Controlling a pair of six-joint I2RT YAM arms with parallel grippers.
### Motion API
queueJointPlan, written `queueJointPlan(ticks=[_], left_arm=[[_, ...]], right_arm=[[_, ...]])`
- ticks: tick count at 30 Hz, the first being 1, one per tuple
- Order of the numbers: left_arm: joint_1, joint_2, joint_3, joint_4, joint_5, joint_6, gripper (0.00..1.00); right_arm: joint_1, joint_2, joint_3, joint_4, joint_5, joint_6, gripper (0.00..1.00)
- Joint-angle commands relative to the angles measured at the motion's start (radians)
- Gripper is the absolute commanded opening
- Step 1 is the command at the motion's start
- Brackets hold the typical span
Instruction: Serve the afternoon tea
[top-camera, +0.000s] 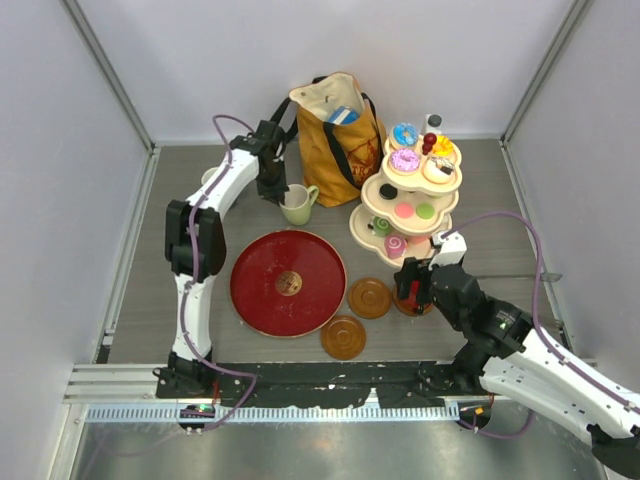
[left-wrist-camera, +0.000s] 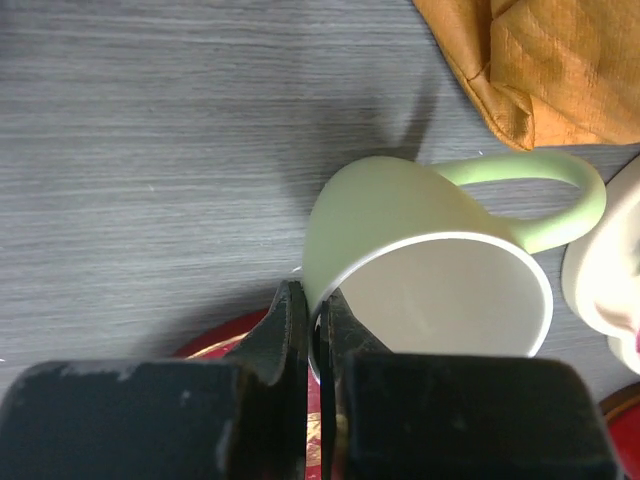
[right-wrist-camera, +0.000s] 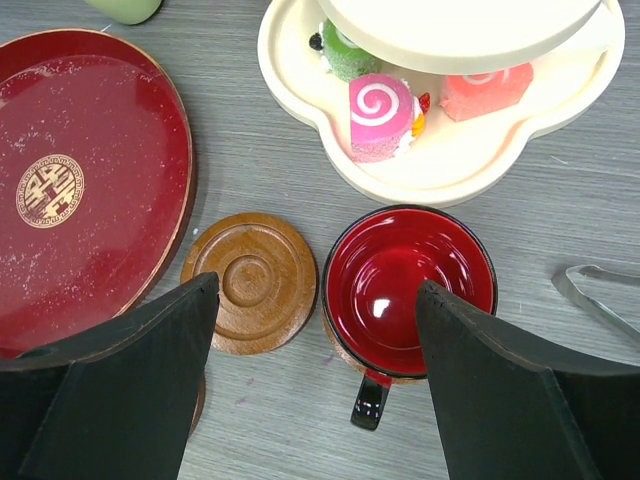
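Observation:
My left gripper is shut on the rim of the pale green mug, one finger inside and one outside, beside the tote bag. My right gripper is open above the red mug, which stands on a brown saucer. An empty saucer lies just left of it, and another saucer lies nearer. The cream three-tier stand holds donuts, macarons and roll cakes, including a pink roll cake.
The big red tray lies in the middle. The mustard tote bag stands at the back. Metal tongs lie right of the red mug. A pale rim shows behind the left arm.

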Motion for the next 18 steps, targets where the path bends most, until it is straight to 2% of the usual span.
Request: queueJointPlan(ticks=[1,4,6,10,15,18], left_arm=[[0.002,-0.029,0.103,-0.026,0.032,0.144,0.0],[-0.003,-0.091,0.143,-0.05,0.064,0.2,0.0],[-0.024,-0.169,0.103,-0.037,0.079,0.244,0.0],[-0.112,-0.357,-0.073,0.025,0.128,0.403,0.0],[-0.228,-0.561,-0.352,0.085,0.331,0.611,0.0],[-0.279,-0.628,-0.432,0.108,0.426,0.658,0.0]], right_arm=[[0.002,-0.011,0.014,0.071,-0.043,-0.059,0.84],[0.003,-0.005,0.021,0.129,-0.138,-0.108,0.83],[0.002,0.012,0.027,0.167,-0.198,-0.128,0.83],[0.002,0.073,0.055,0.24,-0.417,-0.217,0.81],[0.005,0.119,0.096,0.241,-0.555,-0.3,0.79],[0.01,0.103,0.098,0.243,-0.632,-0.361,0.78]])
